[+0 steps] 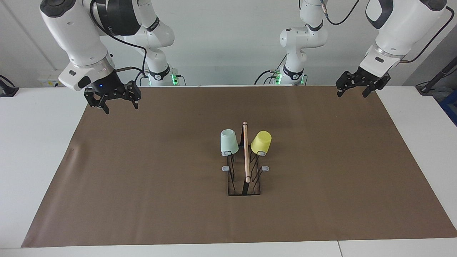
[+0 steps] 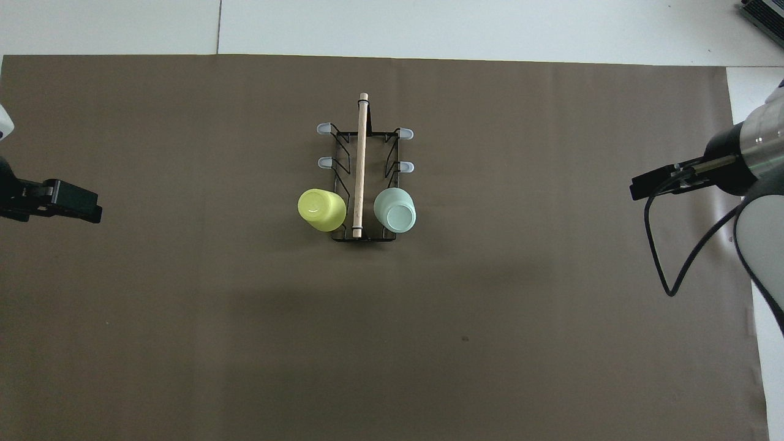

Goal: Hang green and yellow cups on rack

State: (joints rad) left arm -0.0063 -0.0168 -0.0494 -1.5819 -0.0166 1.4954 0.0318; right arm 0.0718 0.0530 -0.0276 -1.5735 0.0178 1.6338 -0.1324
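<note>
The rack [image 1: 245,167] [image 2: 361,165] stands mid-table on the brown mat, with its wooden rod running away from the robots. A mint green cup [image 1: 228,142] [image 2: 395,209] hangs upside down on the prong nearest the robots, on the right arm's side. The yellow cup [image 1: 261,142] [image 2: 321,210] hangs tilted on the matching prong on the left arm's side. My right gripper [image 1: 121,106] [image 2: 652,184] hovers open and empty over the mat's edge at its own end. My left gripper [image 1: 352,93] [image 2: 76,205] hovers open and empty over the mat's edge at its end.
The brown mat [image 1: 142,178] covers most of the white table [image 1: 35,142]. Several grey-tipped prongs [image 1: 225,168] on the rack carry nothing. A black cable [image 2: 664,269] loops down from the right arm's wrist.
</note>
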